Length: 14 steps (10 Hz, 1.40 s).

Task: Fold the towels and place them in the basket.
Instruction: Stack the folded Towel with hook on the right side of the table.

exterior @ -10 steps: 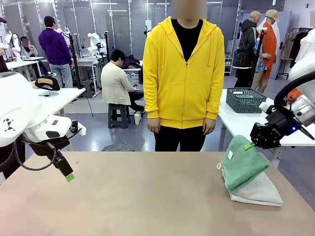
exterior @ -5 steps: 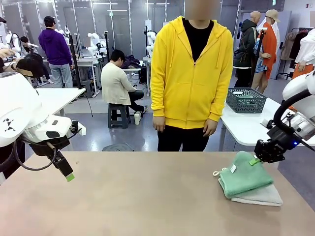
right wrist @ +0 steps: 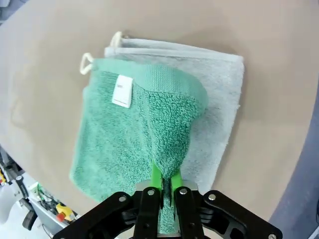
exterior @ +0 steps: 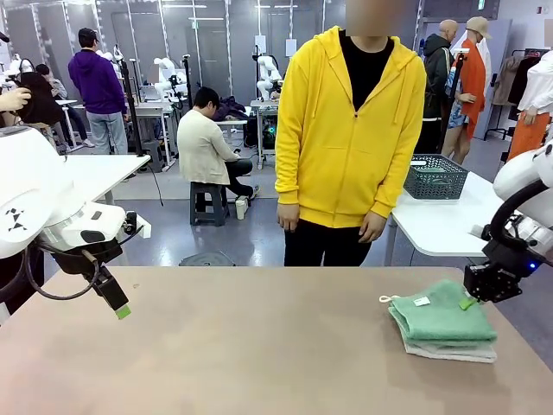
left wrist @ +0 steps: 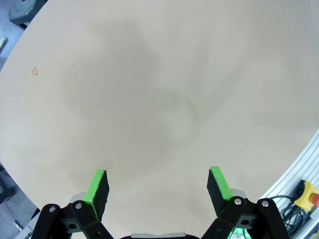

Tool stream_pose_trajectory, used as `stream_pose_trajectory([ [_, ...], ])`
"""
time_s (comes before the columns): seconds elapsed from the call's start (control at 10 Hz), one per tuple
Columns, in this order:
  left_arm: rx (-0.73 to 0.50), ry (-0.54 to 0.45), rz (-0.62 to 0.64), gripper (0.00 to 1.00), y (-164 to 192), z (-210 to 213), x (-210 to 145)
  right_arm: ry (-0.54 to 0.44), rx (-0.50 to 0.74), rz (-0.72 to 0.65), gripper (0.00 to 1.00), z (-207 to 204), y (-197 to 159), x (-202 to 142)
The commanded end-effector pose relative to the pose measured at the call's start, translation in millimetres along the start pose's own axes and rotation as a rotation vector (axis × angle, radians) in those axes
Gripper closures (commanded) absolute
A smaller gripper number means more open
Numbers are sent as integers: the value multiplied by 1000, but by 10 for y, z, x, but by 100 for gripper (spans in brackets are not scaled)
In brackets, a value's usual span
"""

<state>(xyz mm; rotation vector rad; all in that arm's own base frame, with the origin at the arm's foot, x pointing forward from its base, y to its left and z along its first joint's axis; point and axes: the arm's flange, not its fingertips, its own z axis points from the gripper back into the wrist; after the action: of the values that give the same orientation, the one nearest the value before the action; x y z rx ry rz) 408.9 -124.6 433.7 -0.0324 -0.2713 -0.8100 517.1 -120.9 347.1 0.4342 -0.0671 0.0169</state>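
A folded green towel [exterior: 441, 317] with a white tag and small loop lies on top of a folded off-white towel [exterior: 449, 350] at the table's right side. My right gripper [exterior: 469, 302] is shut on the green towel's far right edge, pinching a ridge of the green towel [right wrist: 149, 134] between its pads; the off-white towel [right wrist: 219, 99] shows beneath it. My left gripper [exterior: 121, 309] hangs open above the bare left part of the table [left wrist: 149, 99], holding nothing. The dark mesh basket [exterior: 435, 175] stands on a white table behind, to the right.
A person in a yellow hoodie [exterior: 350, 130] stands at the far side of the table, hands down. The white table [exterior: 432, 226] with the basket is behind the right end. Other people and tables are farther back.
My right gripper has moved right and down, drawing the green towel's raised fold flat over the off-white towel. The person has stepped slightly right. The left arm has not moved.
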Motion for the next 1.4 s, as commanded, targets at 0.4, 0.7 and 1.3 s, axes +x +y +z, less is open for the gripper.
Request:
stream_pose_trajectory([
  [0.4,18,7,6,0,9,0,32,13,-155,-54,0,-28,58,-126],
  [0.7,18,7,6,0,9,0,32,-6,-178,-35,0,151,206,-124],
  [1.3,18,7,6,0,9,0,32,-9,-152,-15,0,190,155,-62],
])
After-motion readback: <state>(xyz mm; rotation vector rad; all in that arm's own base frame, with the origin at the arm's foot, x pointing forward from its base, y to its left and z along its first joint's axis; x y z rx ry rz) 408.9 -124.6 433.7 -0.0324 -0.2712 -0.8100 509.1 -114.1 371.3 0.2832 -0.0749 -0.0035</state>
